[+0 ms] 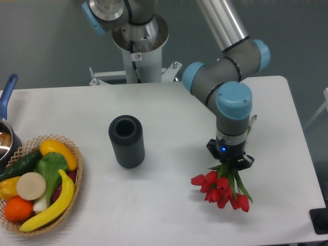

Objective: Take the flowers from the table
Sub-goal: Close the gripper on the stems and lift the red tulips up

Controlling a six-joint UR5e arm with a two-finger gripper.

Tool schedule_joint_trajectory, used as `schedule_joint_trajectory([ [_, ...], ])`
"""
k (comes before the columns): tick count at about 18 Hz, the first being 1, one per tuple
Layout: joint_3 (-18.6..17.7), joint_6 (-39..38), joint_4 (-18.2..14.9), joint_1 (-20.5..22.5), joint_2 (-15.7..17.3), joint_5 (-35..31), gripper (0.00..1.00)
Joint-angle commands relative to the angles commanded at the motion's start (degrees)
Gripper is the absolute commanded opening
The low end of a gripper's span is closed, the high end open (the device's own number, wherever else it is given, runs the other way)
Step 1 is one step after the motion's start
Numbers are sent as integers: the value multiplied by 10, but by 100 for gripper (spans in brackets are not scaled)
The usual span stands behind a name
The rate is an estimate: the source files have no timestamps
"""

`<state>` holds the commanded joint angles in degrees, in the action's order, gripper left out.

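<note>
The flowers (pixel 221 188), a small bunch of red tulip buds on green stems, hang just under my gripper (pixel 230 160) at the right of the white table (pixel 169 113). The gripper points down and is shut on the stems, with the buds spreading out below and toward the front. A thin stem end shows beside the wrist near the right. Whether the buds still touch the tabletop I cannot tell.
A dark ribbed cylinder (pixel 126 141) stands upright at the table's middle. A wicker basket (pixel 38 184) of fruit and vegetables sits at the front left, with a pot with a blue handle (pixel 7 115) behind it. The robot's base (pixel 138 46) is at the back.
</note>
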<state>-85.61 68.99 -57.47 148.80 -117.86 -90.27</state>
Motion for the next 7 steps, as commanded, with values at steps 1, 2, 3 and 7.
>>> schedule_joint_trajectory([
  [1, 2, 0, -1, 0, 0, 2, 0],
  [2, 3, 0, -1, 0, 1, 6, 0],
  [3, 4, 0, -1, 1, 2, 11, 0],
  [7, 5, -5, 0, -1, 2, 11, 0],
])
